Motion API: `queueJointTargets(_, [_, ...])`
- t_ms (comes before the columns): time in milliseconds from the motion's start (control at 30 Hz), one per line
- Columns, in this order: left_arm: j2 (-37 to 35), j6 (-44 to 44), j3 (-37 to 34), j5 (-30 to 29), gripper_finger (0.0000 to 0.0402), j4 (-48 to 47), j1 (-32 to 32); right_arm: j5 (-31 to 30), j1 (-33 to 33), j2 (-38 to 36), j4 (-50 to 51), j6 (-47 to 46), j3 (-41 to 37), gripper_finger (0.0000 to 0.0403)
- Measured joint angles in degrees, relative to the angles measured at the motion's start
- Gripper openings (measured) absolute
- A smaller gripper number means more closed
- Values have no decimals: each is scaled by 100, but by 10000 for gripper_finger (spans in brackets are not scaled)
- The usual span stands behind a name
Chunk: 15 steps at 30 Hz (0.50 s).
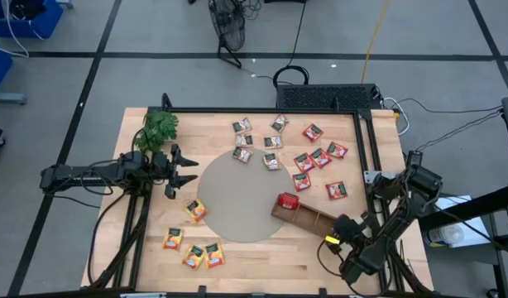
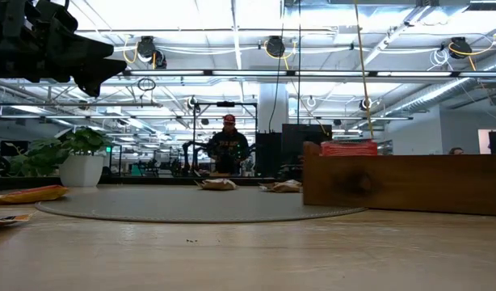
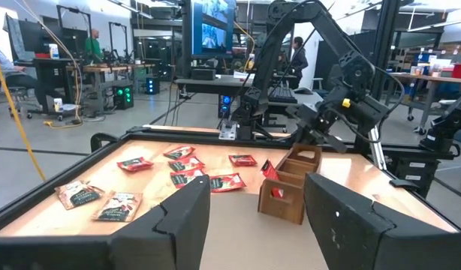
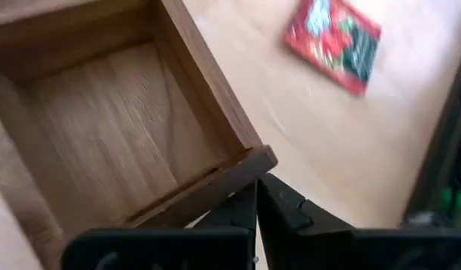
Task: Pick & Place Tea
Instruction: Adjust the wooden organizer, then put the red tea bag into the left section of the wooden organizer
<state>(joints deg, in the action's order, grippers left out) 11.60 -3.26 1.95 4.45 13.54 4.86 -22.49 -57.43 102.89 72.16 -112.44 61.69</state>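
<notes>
— Right gripper (image 4: 257, 196) we see clenched on nothing, at the wooden tray's (image 4: 215, 112) end wall.
— Left gripper (image 1: 188, 171) released, empty; tea sachets (image 1: 320, 157) scattered ahead, red ones in tray.

No legible text, label or number on any tea sachet (image 1: 313, 132)

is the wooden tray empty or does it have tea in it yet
Not empty: the wooden tray holds red tea sachets in the compartment at its end nearest the round mat; its other visible compartments look bare.
</notes>
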Motion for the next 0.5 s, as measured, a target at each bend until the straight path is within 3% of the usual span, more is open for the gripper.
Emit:
queueJointTargets(200, [0,0,-1,0,214,0,0,-496,163,-1,154,85,0,0])
queueJointTargets(333, [1,0,-2,0,214,0,1,-270,236,-15,519,73,27,0])
queueJointTargets(500, [1,1,0,-2,214,0,1,-49,176,-187,1794,-150,364,0])
